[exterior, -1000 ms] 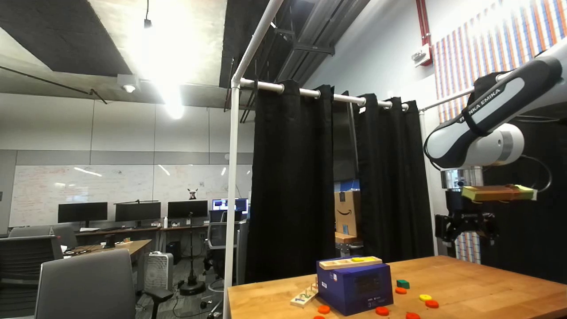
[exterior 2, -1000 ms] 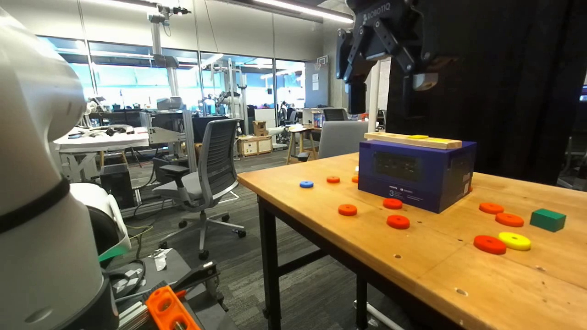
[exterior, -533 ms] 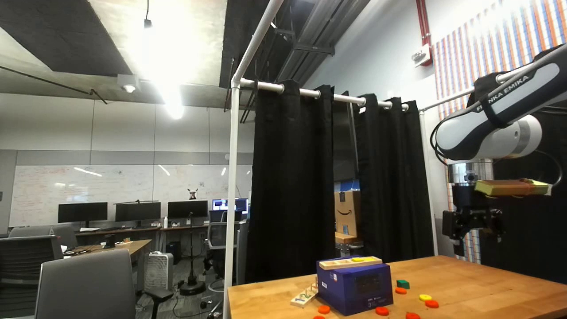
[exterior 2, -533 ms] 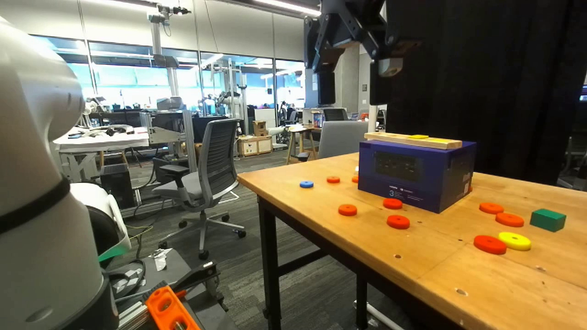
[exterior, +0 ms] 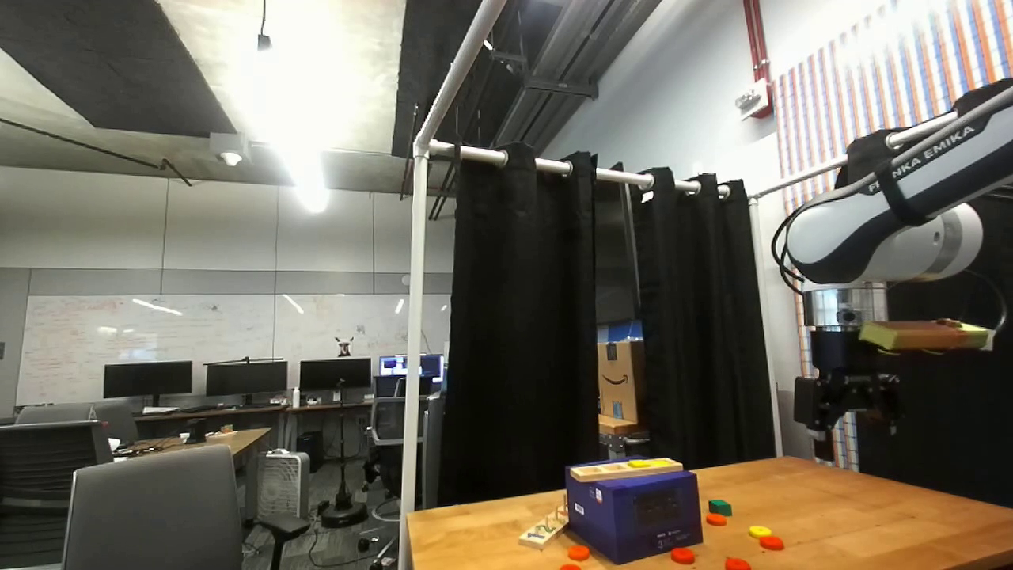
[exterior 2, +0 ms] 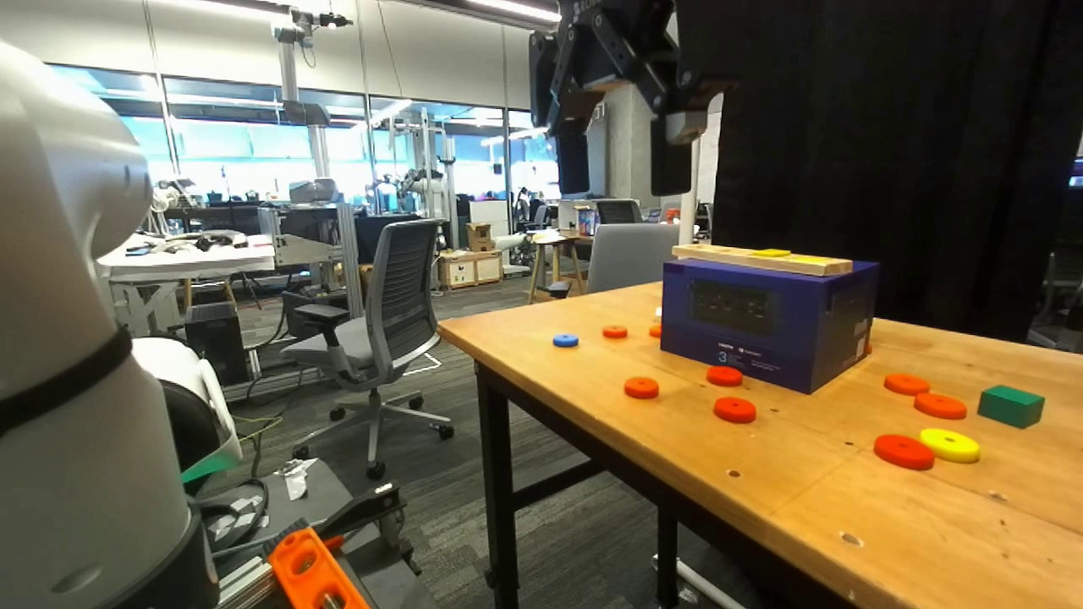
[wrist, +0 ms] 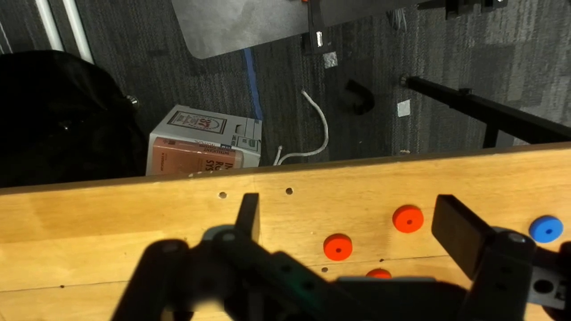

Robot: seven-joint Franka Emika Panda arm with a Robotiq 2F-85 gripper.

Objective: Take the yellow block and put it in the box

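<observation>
Exterior views both show a shift since half a second ago: the black two-fingered Robotiq gripper (exterior 2: 623, 176) stands farther to the picture's left in an exterior view, while in an exterior view the white and black Franka arm (exterior: 910, 253) sits slightly farther right. The dark blue-purple rectangular box (exterior 2: 766, 326), topped by a long pale wooden board (exterior 2: 744, 259) bearing flat yellow pieces (exterior 2: 770, 252), has kept its place. The surface is a light-brown wooden table (exterior 2: 804, 457) on black legs (exterior 2: 497, 482), with orange-red discs (exterior 2: 734, 409), a round blue disc (exterior 2: 565, 340) and a dark green rectangular block (exterior 2: 1011, 406). Around it, black fabric curtains (exterior: 518, 317) hang from white pipe (exterior: 483, 154); beyond are a long whiteboard (exterior: 198, 340), dark monitors (exterior: 147, 378) and, on grey carpet (exterior 2: 448, 499), a grey mesh-backed office chair (exterior 2: 406, 296). From the wrist view, the black fingers (wrist: 459, 232) stand wide apart, with the table and orange-red discs visible in the gap. The flat round yellow block (exterior 2: 952, 449), pierced by a small central hole, lies on the table close beside a red disc (exterior 2: 904, 452); whether the two touch I cannot tell. The green block and two orange-red discs lie near it, and the box stands apart from it on the same wood. In both exterior views the gripper hangs higher than the yellow block and well apart from it, off to one side.
</observation>
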